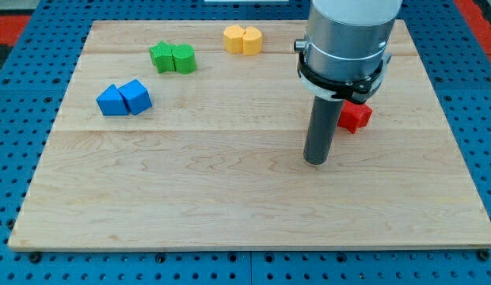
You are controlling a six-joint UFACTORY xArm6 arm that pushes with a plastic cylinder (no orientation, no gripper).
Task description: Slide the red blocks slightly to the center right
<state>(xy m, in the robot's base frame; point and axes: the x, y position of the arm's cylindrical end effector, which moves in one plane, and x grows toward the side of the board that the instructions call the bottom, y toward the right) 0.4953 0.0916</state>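
A red block (355, 117) lies right of the board's middle, partly hidden behind the arm, so its shape and whether a second red block sits with it cannot be made out. My tip (315, 161) rests on the wooden board (230, 198), just below and to the left of the red block, a short gap away from it.
Two blue blocks (123, 99) sit side by side at the view's left. Two green blocks (173, 58) lie at the upper left. Two yellow blocks (243, 39) lie at the top centre. The arm's grey body (348, 39) covers the upper right of the board.
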